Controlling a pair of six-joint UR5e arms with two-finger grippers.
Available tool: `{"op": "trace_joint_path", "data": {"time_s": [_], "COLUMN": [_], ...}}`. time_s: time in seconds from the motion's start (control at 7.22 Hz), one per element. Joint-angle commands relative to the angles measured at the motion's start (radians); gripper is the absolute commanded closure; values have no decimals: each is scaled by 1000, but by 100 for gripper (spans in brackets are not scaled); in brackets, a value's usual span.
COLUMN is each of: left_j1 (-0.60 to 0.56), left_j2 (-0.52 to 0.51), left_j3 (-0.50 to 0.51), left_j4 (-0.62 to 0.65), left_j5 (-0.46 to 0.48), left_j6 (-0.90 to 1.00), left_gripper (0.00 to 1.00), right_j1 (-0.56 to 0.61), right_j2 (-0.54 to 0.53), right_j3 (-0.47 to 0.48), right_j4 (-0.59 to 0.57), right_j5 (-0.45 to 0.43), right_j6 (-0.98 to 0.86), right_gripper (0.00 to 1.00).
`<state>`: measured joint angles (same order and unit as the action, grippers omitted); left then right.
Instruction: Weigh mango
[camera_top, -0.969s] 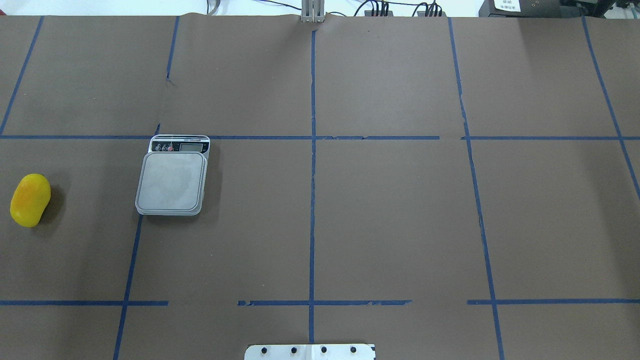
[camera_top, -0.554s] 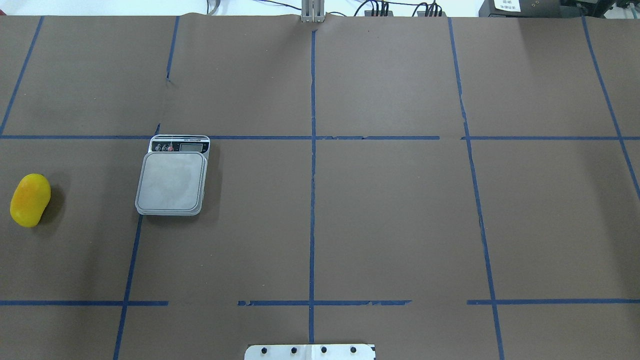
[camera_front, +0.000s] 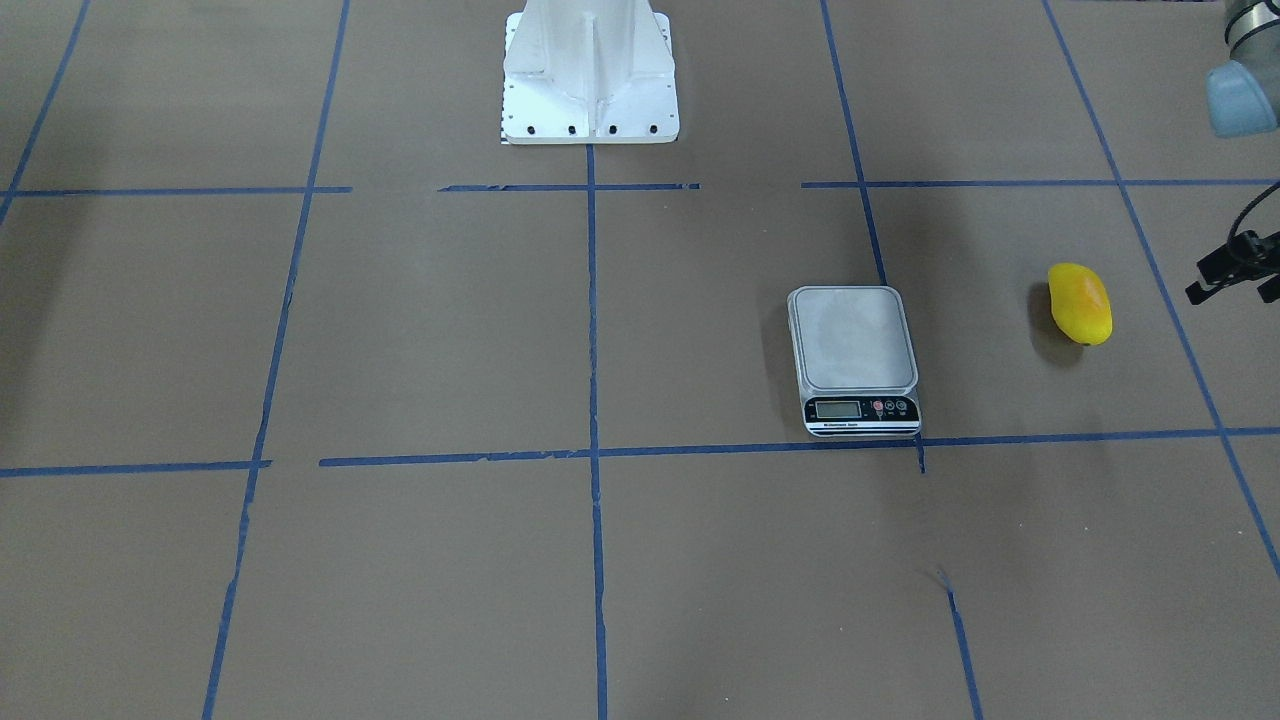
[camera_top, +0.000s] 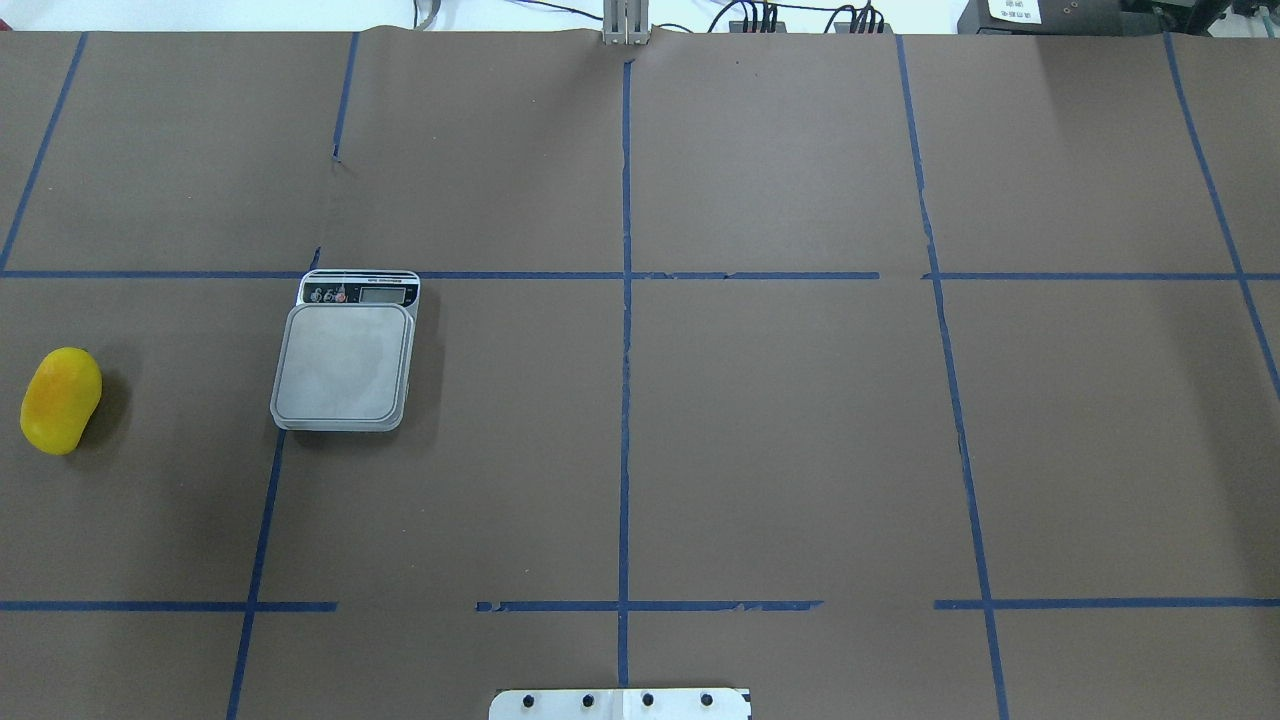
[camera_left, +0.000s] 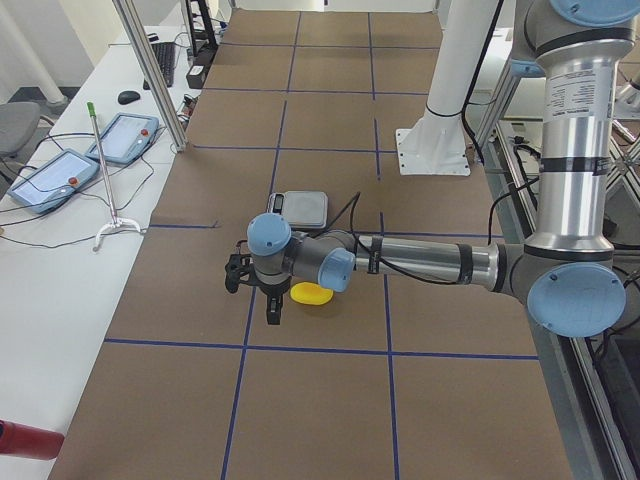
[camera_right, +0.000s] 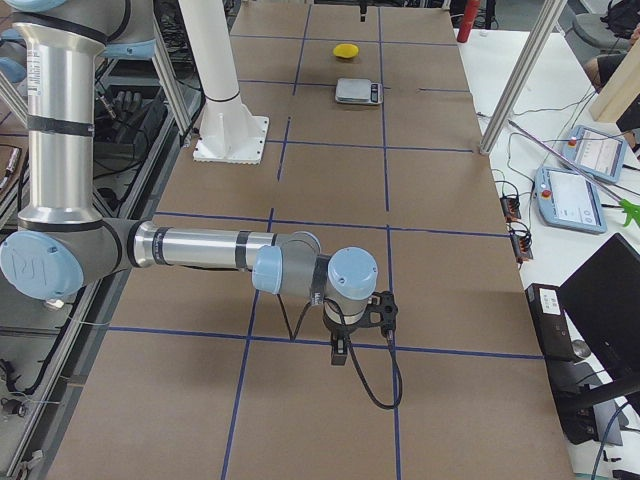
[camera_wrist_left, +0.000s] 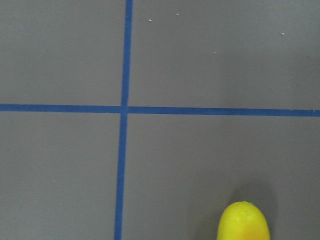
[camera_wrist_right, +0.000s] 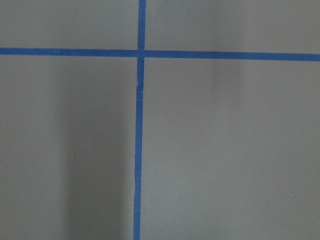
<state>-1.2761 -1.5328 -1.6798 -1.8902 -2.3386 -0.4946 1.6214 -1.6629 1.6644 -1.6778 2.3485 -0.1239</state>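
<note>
I see the mango (camera_top: 60, 400) lying on the brown worktop (camera_top: 780, 450), well left of the scale (camera_top: 343, 362) (not touching it). My left pincer (camera_left: 270, 310) hangs near the mango, my right pincer (camera_right: 338, 350) far away. Both are open.

Nothing legible in any view.

Scale (camera_front: 852, 340): small display (camera_front: 838, 408) on the front panel, digits too small to make out. Fine print line along the panel edge, unreadable.

White label (camera_top: 1015, 8) on dark box (camera_top: 1075, 18) beyond the worktop's (camera_top: 780, 450) far edge: print blurred.

Printed sticker (camera_left: 578, 95) on the left arm's (camera_left: 430, 262) upright tube: too small to read.
</note>
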Motion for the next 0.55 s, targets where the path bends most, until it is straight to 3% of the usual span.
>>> {"op": "trace_joint_path", "data": {"time_s": [0.0, 0.42], "left_j1": [117, 205], "left_j2": [3, 26], "left_j3": [-8, 6], "left_j4": [-71, -139], "left_j5": [107, 147], "left_j6": [-97, -150], "left_gripper": [0, 0], "right_j1": [0, 0], "right_j2": [0, 0], "right_j3": [0, 0], "right_j4": [0, 0], "right_j5": [0, 0], "right_j6": [0, 0], "right_gripper": [0, 0]}}
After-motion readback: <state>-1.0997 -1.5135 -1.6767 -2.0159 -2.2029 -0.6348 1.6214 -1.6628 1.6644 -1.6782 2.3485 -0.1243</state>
